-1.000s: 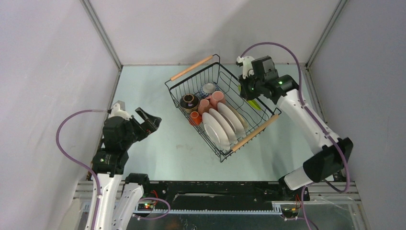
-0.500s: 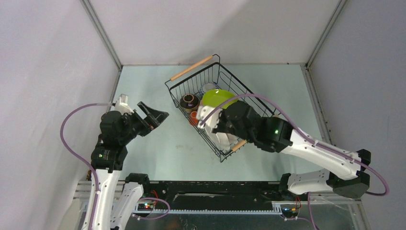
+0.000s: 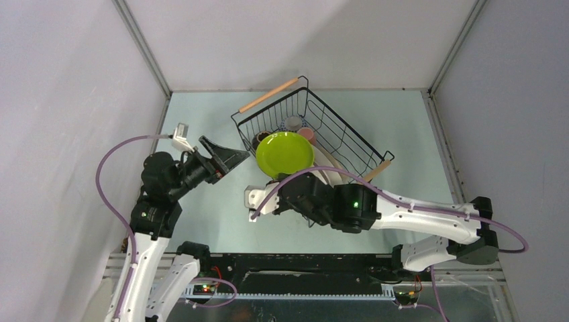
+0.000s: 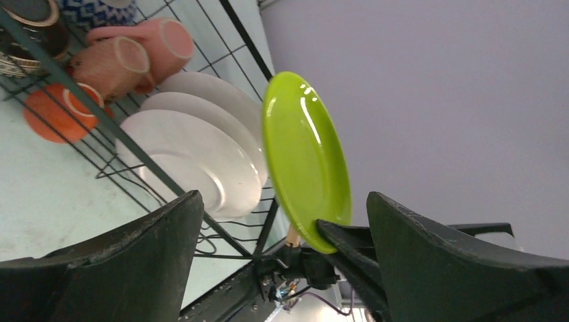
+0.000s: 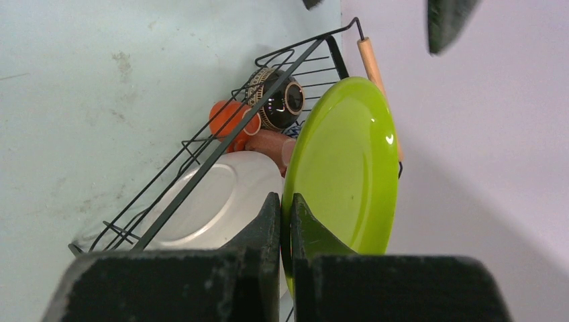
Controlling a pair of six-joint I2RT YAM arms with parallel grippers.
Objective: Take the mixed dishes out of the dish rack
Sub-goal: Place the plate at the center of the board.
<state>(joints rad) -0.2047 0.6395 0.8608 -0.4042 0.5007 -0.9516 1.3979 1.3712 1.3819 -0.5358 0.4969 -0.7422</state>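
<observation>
My right gripper point(image 5: 285, 201) is shut on the rim of a lime green plate point(image 5: 345, 168) and holds it nearly flat, face up, above the near left side of the black wire dish rack point(image 3: 345, 137). The plate also shows in the top view point(image 3: 285, 153). My left gripper point(image 3: 225, 155) is open and empty just left of the plate; in its wrist view the plate point(image 4: 305, 154) stands between the fingers point(image 4: 154, 255), apart from them. White plates point(image 4: 194, 154), pink mugs point(image 4: 117, 60), an orange cup point(image 4: 57, 111) and a dark patterned bowl point(image 5: 275, 100) sit in the rack.
The rack point(image 5: 201, 168) stands diagonally on the pale green table point(image 3: 215, 121), with wooden handles at its far left point(image 3: 268, 94) and near right point(image 3: 376, 171). Grey walls close in the back and both sides. The right arm point(image 3: 402, 208) stretches across the near side of the rack.
My right arm swung across the rack to its near side, carrying the green plate left. My left gripper reached right toward the plate.
</observation>
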